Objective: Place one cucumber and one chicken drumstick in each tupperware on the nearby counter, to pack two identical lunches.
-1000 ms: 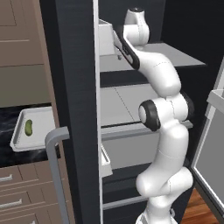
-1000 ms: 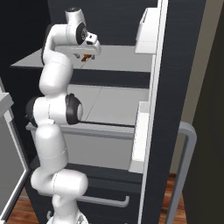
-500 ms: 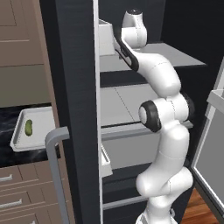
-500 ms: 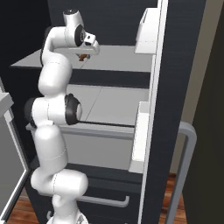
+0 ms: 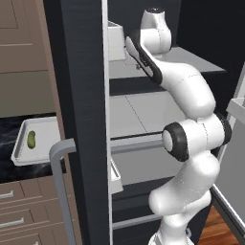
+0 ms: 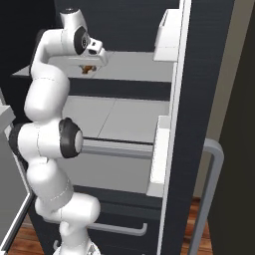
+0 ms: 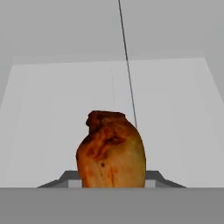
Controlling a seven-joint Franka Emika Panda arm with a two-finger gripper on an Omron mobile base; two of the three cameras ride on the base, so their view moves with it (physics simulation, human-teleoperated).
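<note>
— Spotted on the counter (image 5: 14, 129)?
— Tupperware (image 5: 40, 125), with a cucumber (image 5: 31, 139) lying inside.
— And further right?
— White arm (image 5: 189, 143), reached up to the upper fridge shelf (image 5: 191, 67).

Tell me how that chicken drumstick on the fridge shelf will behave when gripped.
The drumstick looks plump and rounded, so it is probably firm rather than floppy, yet it may roll or twist between flat fingers. Its browned, glossy skin suggests some slipperiness. It narrows toward the top, so a grip across the wider lower part seems safer.
</note>
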